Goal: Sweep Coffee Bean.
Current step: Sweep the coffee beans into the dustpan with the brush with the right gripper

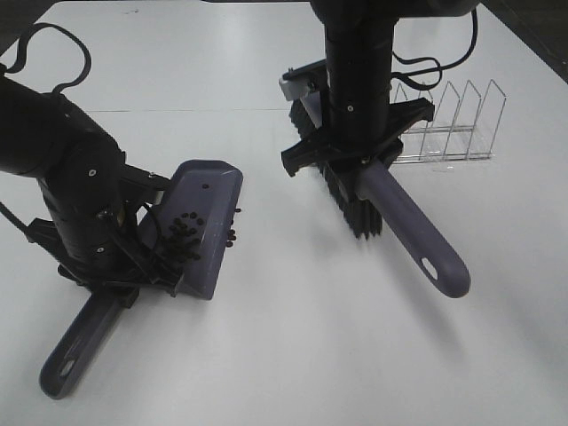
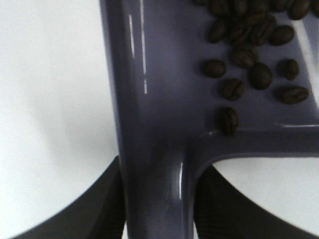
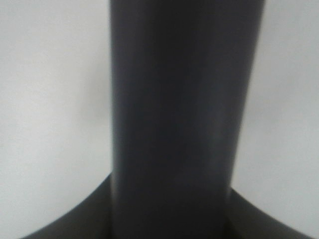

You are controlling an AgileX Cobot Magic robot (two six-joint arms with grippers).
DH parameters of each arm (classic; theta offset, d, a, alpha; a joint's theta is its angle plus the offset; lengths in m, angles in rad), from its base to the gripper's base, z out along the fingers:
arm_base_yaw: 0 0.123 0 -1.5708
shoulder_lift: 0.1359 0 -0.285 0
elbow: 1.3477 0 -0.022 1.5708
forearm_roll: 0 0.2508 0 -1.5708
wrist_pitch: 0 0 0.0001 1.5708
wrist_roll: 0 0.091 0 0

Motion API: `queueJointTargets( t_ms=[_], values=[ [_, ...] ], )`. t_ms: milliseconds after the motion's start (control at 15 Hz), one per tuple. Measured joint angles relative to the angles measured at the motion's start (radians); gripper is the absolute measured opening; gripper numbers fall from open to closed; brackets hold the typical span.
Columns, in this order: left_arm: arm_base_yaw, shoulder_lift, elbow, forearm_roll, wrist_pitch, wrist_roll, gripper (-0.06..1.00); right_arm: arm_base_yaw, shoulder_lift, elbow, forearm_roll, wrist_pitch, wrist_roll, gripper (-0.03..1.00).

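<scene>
Left hand low, clamped on dustpan handle, right hand pointing straight down, gripping brush handle

We look steeply down from a high mount onto the white table, far enough off to take in the whole working area; our left wrist camera sits very close over the dustpan, facing along its handle toward the pan floor where the coffee beans lie; that pan and those beans we share with the high view; our right wrist camera is nearer still, the brush handle filling the middle, blurred, bare table on either side.
</scene>
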Motion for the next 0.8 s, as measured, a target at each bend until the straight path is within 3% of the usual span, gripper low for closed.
queueJointTargets(
  t_ms=[400,800],
  values=[
    [0.000,-0.036,0.000,0.001,0.002,-0.060,0.34,0.000,0.023,0.022,-0.031,0.003,0.025,0.30],
    [0.001,-0.096,0.001,0.003,0.096,-0.052,0.34,0.000,0.023,0.022,-0.030,0.003,0.025,0.30]
  ],
)
